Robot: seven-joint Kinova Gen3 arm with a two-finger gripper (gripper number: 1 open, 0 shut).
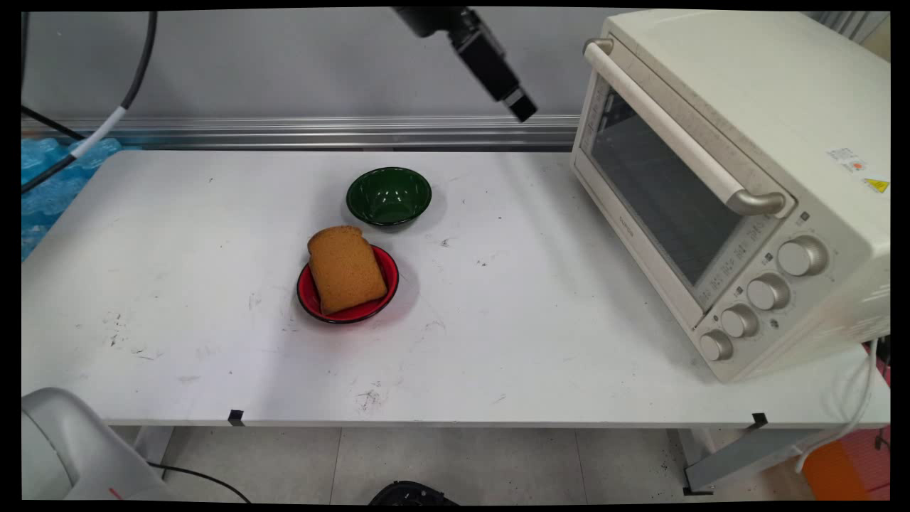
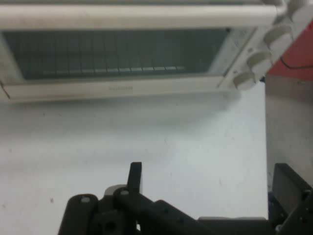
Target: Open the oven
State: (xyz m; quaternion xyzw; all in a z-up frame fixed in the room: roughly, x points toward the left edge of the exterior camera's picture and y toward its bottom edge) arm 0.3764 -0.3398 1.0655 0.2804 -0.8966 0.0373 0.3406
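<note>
White tabletop (image 1: 498, 341) below us; our claw (image 2: 208, 176), spread wide and holding nothing, hangs high facing the toaster oven (image 1: 739, 185), well apart from the bread slice (image 1: 346, 269) on its red plate (image 1: 384, 295).

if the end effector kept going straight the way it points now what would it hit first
Probably the toaster oven. In the hand view the end effector faces its glass door across bare table. Depth is unclear, so it might meet the tabletop just short of the door.
</note>
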